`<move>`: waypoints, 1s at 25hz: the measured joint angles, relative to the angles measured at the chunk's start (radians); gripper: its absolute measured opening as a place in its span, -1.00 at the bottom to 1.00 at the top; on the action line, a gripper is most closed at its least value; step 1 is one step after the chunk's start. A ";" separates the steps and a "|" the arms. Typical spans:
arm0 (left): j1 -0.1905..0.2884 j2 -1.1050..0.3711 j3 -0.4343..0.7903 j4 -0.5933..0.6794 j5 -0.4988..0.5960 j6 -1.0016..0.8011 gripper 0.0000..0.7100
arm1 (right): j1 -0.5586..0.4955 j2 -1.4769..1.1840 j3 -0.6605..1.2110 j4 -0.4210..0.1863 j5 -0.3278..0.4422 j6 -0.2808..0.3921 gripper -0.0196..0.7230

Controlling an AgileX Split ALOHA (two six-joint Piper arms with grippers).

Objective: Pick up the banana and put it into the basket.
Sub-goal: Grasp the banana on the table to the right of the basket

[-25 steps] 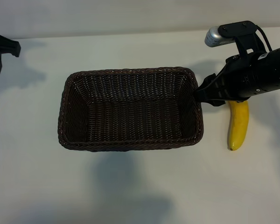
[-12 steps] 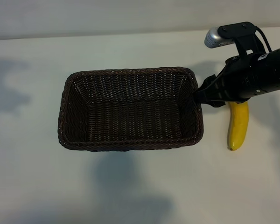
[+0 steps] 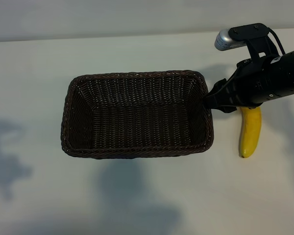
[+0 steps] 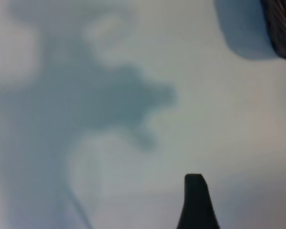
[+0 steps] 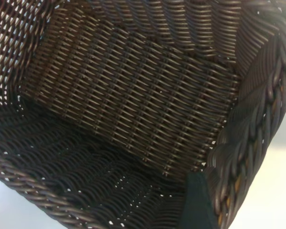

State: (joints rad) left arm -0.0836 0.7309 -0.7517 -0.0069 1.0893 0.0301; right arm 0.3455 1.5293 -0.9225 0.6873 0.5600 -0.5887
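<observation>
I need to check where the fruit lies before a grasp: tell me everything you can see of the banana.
The banana is smooth, bright yellow and gently curved, with a small dark tip at its near end. It lies flat on the white table, just outside the basket by its right short wall, apart from it. Its far end is hidden under the right arm; whether the arm touches it cannot be told.

Rough woven wicker basket, smooth glossy banana, matt white table
</observation>
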 joint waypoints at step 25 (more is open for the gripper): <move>0.067 -0.371 0.237 -0.002 -0.060 -0.018 0.46 | 0.000 0.000 0.000 0.000 0.008 0.000 0.41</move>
State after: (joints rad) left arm -0.0167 0.3602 -0.5145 -0.0089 1.0289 0.0125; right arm 0.3455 1.5293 -0.9225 0.6873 0.5682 -0.5887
